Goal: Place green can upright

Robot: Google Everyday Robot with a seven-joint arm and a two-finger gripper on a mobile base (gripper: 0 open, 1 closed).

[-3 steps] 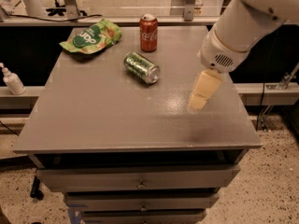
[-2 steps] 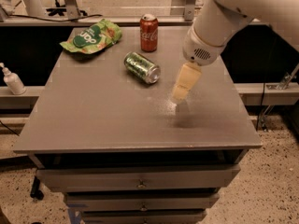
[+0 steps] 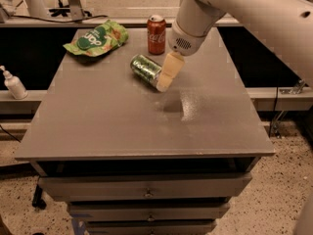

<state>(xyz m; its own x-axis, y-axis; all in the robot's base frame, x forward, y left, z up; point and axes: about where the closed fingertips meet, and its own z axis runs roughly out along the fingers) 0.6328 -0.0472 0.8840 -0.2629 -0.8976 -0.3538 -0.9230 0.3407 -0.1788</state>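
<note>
green can [image 3: 144, 68] on table [image 3: 117, 126], gripper [image 3: 164, 81] just right

Green can [image 3: 145, 68] sideways, just beside tool [image 3: 164, 84]

A red cola can [image 3: 156, 34] stands upright near the back edge of the grey counter [image 3: 122, 126], and a flat green snack bag [image 3: 96, 38] lies to its left by the back corner. The claw [image 3: 165, 80] hangs low over the counter, just in front of that red can. Drawers [image 3: 146, 187] sit under the counter top above a speckled floor [image 3: 274, 190], and a white pump bottle [image 3: 13, 83] stands on a low ledge off the left side.
</note>
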